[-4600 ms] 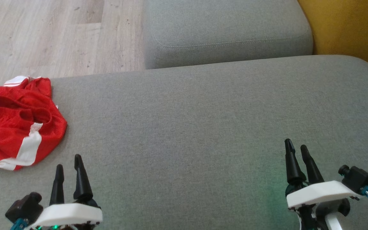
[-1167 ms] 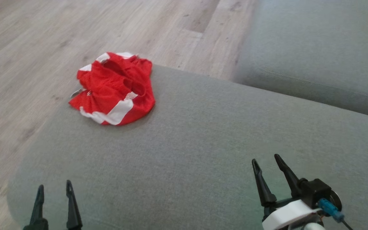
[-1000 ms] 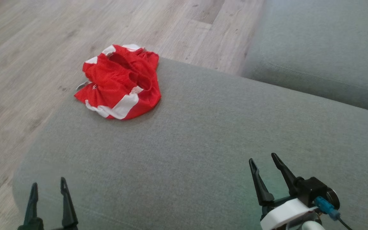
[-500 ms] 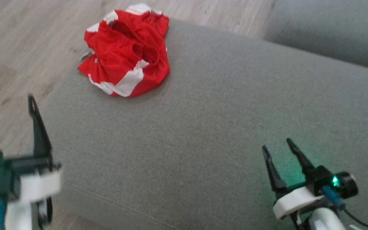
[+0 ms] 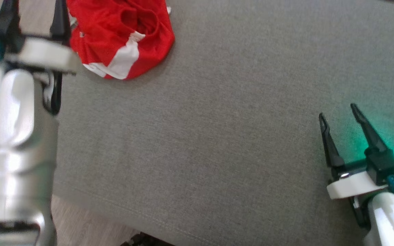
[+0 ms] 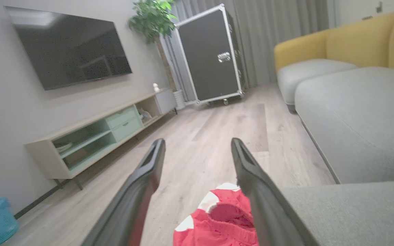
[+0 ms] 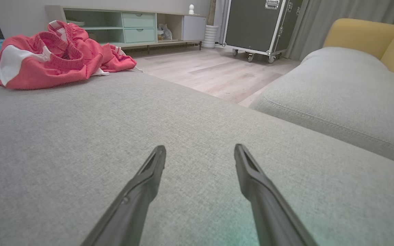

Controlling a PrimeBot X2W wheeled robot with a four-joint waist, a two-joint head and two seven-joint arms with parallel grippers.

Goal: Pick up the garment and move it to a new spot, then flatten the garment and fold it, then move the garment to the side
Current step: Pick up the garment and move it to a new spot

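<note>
Red-and-white garment (image 5: pixel 121 37) lying crumpled at the edge of the grey sofa cushion (image 5: pixel 217 136); left gripper (image 6: pixel 197 141) spread and empty just beside it, right gripper (image 5: pixel 337 111) spread and empty, well apart.

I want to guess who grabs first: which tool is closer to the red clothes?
The left tool, open and hanging close by the crumpled red garment. The right tool sits far across the grey cushion.
</note>
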